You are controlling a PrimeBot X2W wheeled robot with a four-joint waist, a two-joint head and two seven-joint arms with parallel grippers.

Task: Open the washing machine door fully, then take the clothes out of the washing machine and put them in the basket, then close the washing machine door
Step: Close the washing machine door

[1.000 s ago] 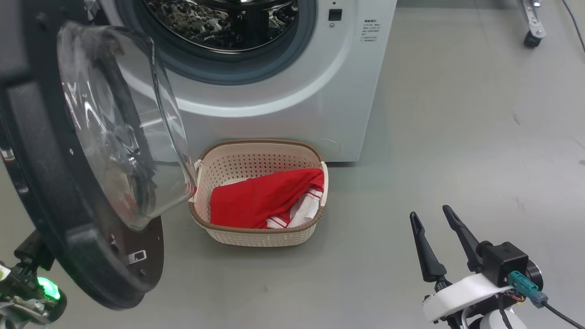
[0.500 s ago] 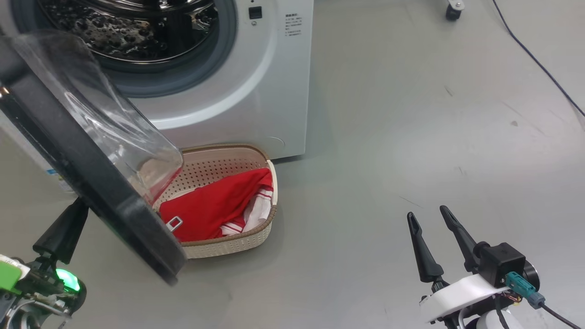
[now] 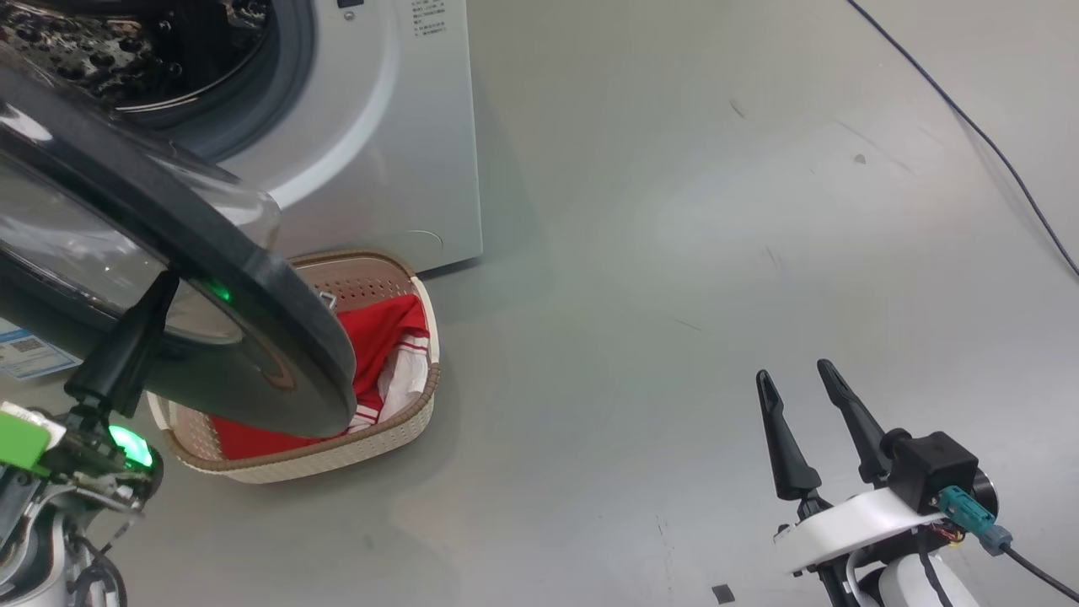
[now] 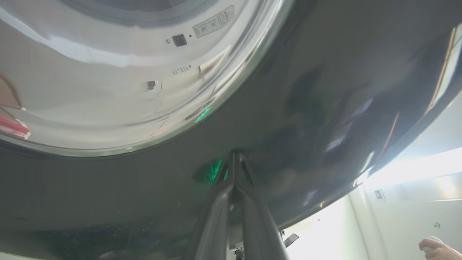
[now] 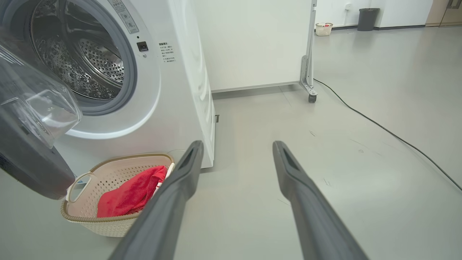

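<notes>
The washing machine (image 3: 396, 152) stands at the upper left, its steel drum (image 5: 83, 61) in the open. The washing machine door (image 3: 253, 287) hangs half swung, outer black face toward me, over much of the basket (image 3: 337, 459). My left gripper (image 3: 167, 280) is shut, its tip pressed against that outer face, seen close in the left wrist view as gripper (image 4: 234, 156) on door (image 4: 325, 90). The red and white clothes (image 3: 379, 329) lie in the basket, also clothes (image 5: 133, 193) in basket (image 5: 108, 224). My right gripper (image 3: 793, 371) is open over bare floor, holding nothing.
A black cable (image 3: 969, 126) runs across the floor at the right. A wheeled panel stand (image 5: 310, 72) is behind the machine, with a dark bin (image 5: 367, 18) far back. A person's hand (image 4: 436, 247) shows at a corner of the left wrist view.
The head camera has turned, shifting the whole picture left. The door has swung from inner face showing to outer face showing, toward the machine. The right gripper has stayed open but moved.
</notes>
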